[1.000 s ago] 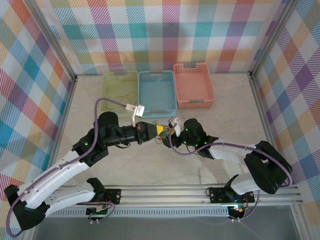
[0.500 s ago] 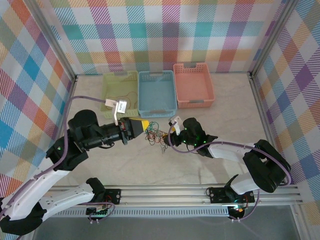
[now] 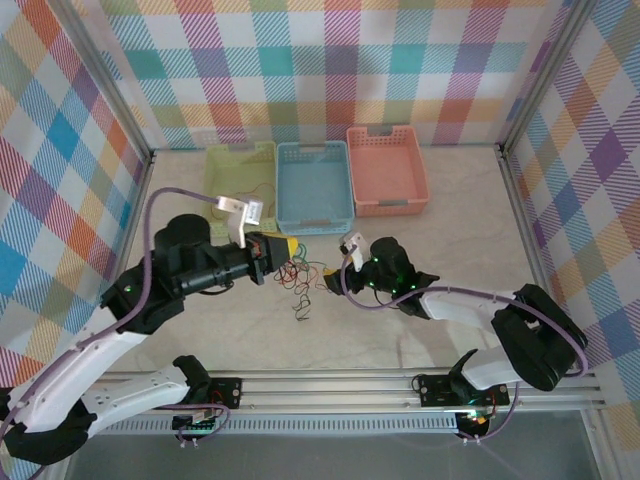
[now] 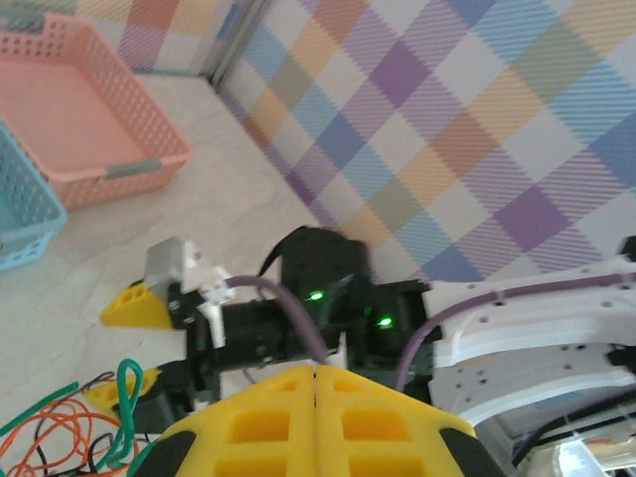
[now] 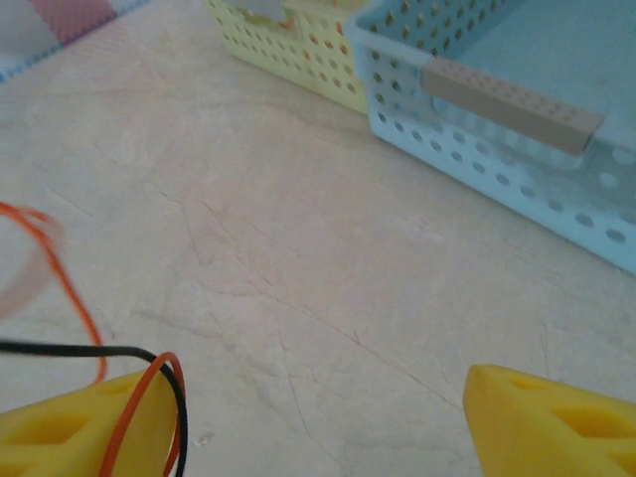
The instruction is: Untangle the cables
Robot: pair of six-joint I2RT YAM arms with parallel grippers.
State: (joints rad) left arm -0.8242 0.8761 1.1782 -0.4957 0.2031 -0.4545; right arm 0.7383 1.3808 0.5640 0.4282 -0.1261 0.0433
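Note:
The cables [image 3: 305,275], a tangle of thin orange-red, black and green wires, lie mid-table between my two grippers, with one strand trailing toward the near edge. My left gripper [image 3: 289,247] sits at the tangle's left end, its yellow fingers pressed together. In the left wrist view the cables [image 4: 70,427] run under the left finger of that gripper [image 4: 316,376]. My right gripper [image 3: 333,277] is at the tangle's right end. In the right wrist view this gripper [image 5: 318,397] is wide open, and a black and orange cable loop [image 5: 169,397] hangs over its left finger.
Three baskets stand in a row at the back: yellow-green [image 3: 212,175] holding a thin wire, blue [image 3: 314,226] and pink [image 3: 390,209]. The blue basket [image 5: 497,129] is close ahead of my right gripper. Checked walls enclose the table on three sides.
My left gripper drew back to the left from the tangle, then edged slightly right. The cables stretched out leftward after it. The right arm barely moved.

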